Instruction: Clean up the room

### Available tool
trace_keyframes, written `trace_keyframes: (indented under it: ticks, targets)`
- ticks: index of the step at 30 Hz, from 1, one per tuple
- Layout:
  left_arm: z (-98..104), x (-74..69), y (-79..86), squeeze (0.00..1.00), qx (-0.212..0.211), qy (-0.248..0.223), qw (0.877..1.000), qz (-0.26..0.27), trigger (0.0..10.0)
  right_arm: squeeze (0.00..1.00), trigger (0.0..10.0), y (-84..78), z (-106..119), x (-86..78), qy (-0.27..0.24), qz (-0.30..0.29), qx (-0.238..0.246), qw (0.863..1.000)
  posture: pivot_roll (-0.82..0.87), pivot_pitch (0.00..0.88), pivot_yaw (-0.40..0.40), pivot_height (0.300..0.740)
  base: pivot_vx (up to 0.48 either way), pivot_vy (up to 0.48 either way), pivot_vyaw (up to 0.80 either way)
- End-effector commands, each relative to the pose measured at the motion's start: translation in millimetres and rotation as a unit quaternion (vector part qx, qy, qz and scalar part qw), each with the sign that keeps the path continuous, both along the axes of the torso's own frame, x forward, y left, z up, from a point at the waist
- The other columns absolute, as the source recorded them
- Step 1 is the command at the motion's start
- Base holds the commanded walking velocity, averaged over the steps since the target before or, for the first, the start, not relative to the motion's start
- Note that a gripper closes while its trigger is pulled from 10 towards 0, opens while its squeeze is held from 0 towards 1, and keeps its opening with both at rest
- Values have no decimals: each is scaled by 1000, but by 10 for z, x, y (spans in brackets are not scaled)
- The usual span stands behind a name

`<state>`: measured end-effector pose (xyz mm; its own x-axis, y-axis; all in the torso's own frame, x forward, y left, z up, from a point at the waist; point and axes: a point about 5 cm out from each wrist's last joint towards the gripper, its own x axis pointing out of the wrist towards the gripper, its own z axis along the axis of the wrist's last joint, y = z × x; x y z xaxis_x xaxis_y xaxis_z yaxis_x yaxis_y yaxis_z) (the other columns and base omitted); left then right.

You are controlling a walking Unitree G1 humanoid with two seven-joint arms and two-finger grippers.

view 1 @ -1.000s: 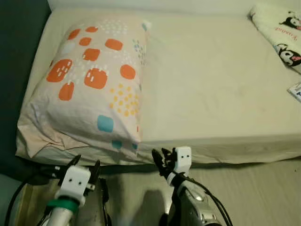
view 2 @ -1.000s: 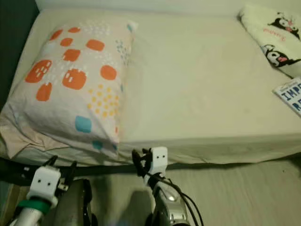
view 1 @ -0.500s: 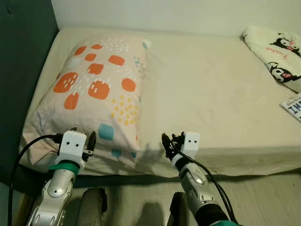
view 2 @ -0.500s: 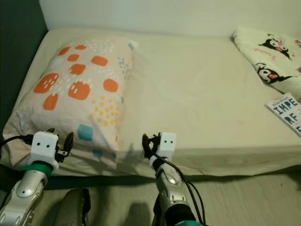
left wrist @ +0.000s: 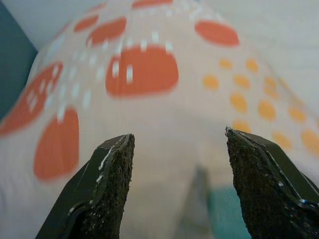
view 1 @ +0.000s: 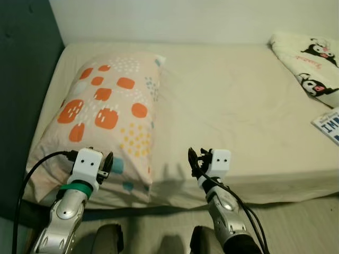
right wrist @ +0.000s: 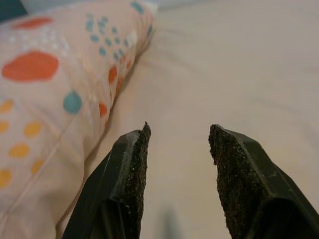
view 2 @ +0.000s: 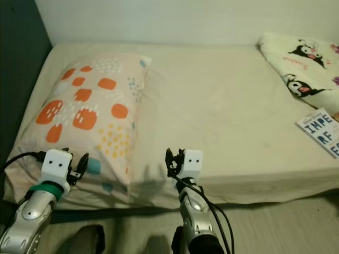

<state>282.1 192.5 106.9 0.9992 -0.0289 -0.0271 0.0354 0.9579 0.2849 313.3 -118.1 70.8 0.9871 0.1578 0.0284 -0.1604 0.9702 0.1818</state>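
Two grippers are up at the near edge of the bed [view 1: 249, 106], and I read this as the approach to straightening the pillow [view 1: 103, 114], the step I take to be in hand for tidying the room. My left gripper [view 1: 105, 165] sits at about 7 o'clock in the head view, fingers spread, right at the pillow's near end; the left wrist view has the orange-patterned cover between the two pads. My right gripper [view 1: 195, 161] is near 6 o'clock, also spread, over bare sheet just beside the pillow's right edge. Neither holds anything yet. At 2 o'clock a cartoon-print blanket [view 1: 310, 63] lies bunched, with a book [view 1: 329, 123] at 3 o'clock. Next, I'd judge, both arms keep rising, still open, the right one moving away from the pillow.
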Motion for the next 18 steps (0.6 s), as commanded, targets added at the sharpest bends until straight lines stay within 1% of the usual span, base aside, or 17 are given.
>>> trace_keyframes:
  ticks: [1, 2, 4, 6, 7, 8, 9, 10, 11, 12, 13, 15, 16, 17, 18]
  targets:
    - [3, 9, -20, 0, 8, 8, 1000, -5, 10000, 0, 10000, -24, 1, -35, -6, 5, -14, 1000, 190, 13, -10, 653, 0, 0, 0]
    - [3, 9, -20, 0, 8, 8, 1000, -5, 10000, 0, 10000, -24, 1, -35, -6, 5, -14, 1000, 190, 13, -10, 653, 0, 0, 0]
    - [-16, 33, -109, 0, 9, 11, 1000, -19, 10000, 0, 10000, -139, -32, -70, 1, -6, -26, 1000, 154, 22, -20, 663, 0, 0, 0]
    - [-16, 33, -109, 0, 9, 11, 1000, -19, 10000, 0, 10000, -139, -32, -70, 1, -6, -26, 1000, 154, 22, -20, 663, 0, 0, 0]
    - [-50, 35, -160, 0, 10, 14, 999, -29, 10000, 0, 10000, -175, -55, -85, 6, -7, -30, 1000, 151, 23, -29, 668, 0, 0, 0]
    - [-111, 32, -220, 0, 21, 19, 999, -44, 10000, 0, 10000, -196, -77, -95, 10, -4, -38, 999, 139, 17, -40, 673, 0, 0, 0]
    - [-111, 32, -220, 0, 21, 19, 999, -44, 10000, 0, 10000, -196, -77, -95, 10, -4, -38, 999, 139, 17, -40, 673, 0, 0, 0]
    - [-147, 34, -273, 0, 30, 20, 998, -56, 10000, 0, 10000, -223, -88, -90, 13, -1, -43, 999, 144, 13, -36, 677, 0, 0, 0]
    - [-147, 34, -273, 0, 30, 20, 998, -56, 10000, 0, 10000, -223, -88, -90, 13, -1, -43, 999, 144, 13, -36, 677, 0, 0, 0]
    - [-130, 44, -271, 0, 33, 16, 998, -59, 10000, 0, 10000, -249, -106, -79, 15, 0, -57, 998, 161, 9, -16, 687, 0, 0, 0]
    - [-91, 56, -253, 0, 32, 12, 998, -57, 10000, 0, 10000, -265, -111, -68, 16, -3, -61, 998, 172, 11, 2, 692, 0, 0, 0]
    - [-57, 57, -220, 0, 33, 9, 998, -55, 10000, 0, 10000, -267, -115, -66, 16, -7, -63, 998, 172, 11, 2, 697, 0, 0, 0]
    - [-28, 66, -194, 0, 35, 7, 998, -54, 10000, 0, 10000, -277, -109, -55, 15, -12, -63, 998, 172, 4, 35, 702, 0, 0, 0]
    - [-12, 70, -164, 0, 36, 6, 998, -53, 10000, 0, 10000, -280, -100, -47, 13, -18, -61, 998, 170, 2, 44, 707, 0, 0, 0]
    - [-13, 77, -127, 0, 35, 11, 998, -54, 10000, 0, 10000, -280, -86, -47, 7, -27, -66, 997, 155, 0, 77, 712, 0, 0, 0]
